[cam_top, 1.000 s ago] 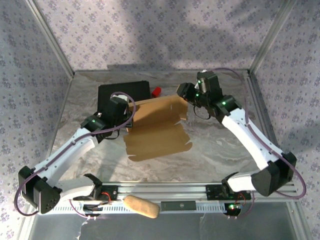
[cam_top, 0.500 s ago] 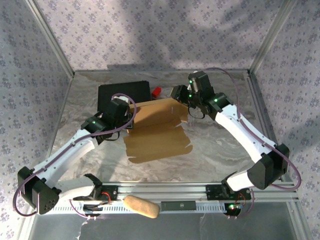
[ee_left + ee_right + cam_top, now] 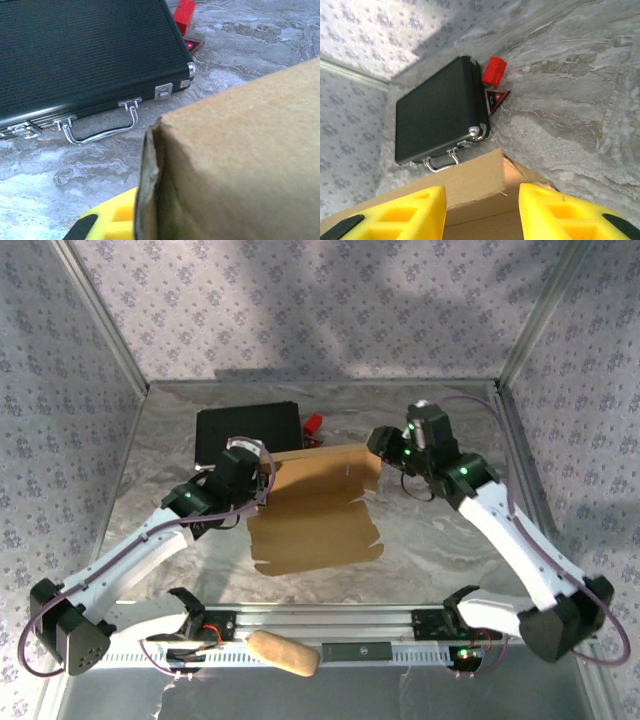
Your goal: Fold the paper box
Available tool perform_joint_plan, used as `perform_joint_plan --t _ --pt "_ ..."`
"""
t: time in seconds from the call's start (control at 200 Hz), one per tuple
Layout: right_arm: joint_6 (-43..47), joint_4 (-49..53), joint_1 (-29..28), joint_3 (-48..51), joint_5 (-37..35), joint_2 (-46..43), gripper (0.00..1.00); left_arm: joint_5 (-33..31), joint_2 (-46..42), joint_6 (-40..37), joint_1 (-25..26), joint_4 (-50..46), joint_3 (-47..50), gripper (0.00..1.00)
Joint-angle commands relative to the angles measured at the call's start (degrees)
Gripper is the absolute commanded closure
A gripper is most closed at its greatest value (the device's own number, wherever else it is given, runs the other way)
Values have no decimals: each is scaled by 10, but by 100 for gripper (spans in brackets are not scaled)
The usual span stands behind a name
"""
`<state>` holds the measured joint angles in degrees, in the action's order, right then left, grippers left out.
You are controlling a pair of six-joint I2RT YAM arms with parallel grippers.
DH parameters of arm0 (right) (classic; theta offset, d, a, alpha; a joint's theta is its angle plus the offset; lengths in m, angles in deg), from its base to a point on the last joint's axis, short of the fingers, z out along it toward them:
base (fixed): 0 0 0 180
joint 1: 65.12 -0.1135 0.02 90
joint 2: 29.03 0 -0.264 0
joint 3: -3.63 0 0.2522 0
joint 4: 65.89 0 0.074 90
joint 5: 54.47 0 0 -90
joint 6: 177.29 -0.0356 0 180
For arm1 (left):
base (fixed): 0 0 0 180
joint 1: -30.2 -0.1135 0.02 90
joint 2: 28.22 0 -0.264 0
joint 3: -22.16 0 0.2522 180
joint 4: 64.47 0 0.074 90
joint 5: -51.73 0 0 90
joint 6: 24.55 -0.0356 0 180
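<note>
The paper box (image 3: 315, 510) lay on the bench (image 3: 450, 530), rear panel raised — left tool (image 3: 263, 478) clamped on its edge, right tool (image 3: 379, 444) spread over the far corner; a slip might drop the panel flat.

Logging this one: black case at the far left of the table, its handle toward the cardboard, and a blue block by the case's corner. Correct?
No. The block by the black case is red, not blue; the right wrist view shows it. The case's handle does face the paper box.
</note>
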<state>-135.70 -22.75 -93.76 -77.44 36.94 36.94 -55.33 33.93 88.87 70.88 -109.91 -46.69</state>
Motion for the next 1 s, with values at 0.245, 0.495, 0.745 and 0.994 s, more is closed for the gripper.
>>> perform_joint_plan --t 0.245,0.495,0.745,0.994 --pt "-233 -118 8 135 52 -51 54 -22 -10 -7 15 26 -4 100" --pt "-306 -258 35 189 68 -68 55 -18 -18 -1 19 25 0 100" --pt "-367 -307 30 227 57 -90 54 -17 -20 4 19 31 0 100" --pt "-384 -328 26 222 65 -41 57 -16 -24 4 20 31 -2 100"
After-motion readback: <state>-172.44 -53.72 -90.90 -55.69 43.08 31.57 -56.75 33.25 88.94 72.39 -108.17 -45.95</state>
